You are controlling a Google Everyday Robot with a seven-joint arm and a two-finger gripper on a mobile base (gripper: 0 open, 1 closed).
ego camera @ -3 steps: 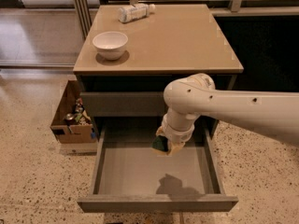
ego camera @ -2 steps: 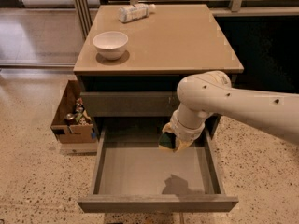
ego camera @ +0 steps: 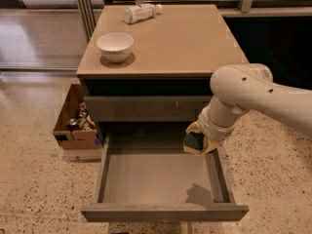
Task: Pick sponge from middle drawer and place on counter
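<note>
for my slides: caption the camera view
Gripper holds the sponge over the right side of the open middle drawer, below the counter

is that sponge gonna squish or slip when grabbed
Held in the hand over the right side of the open middle drawer, the sponge probably squashes: yellow foam seems to bulge round the grip. Small and foamy, so likely light. Its dark green scrub layer should resist slipping.

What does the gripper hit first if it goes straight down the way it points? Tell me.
Probably the grey floor of the middle drawer, close to its right wall. The sponge held in the gripper would touch first. Depth is unclear.
</note>
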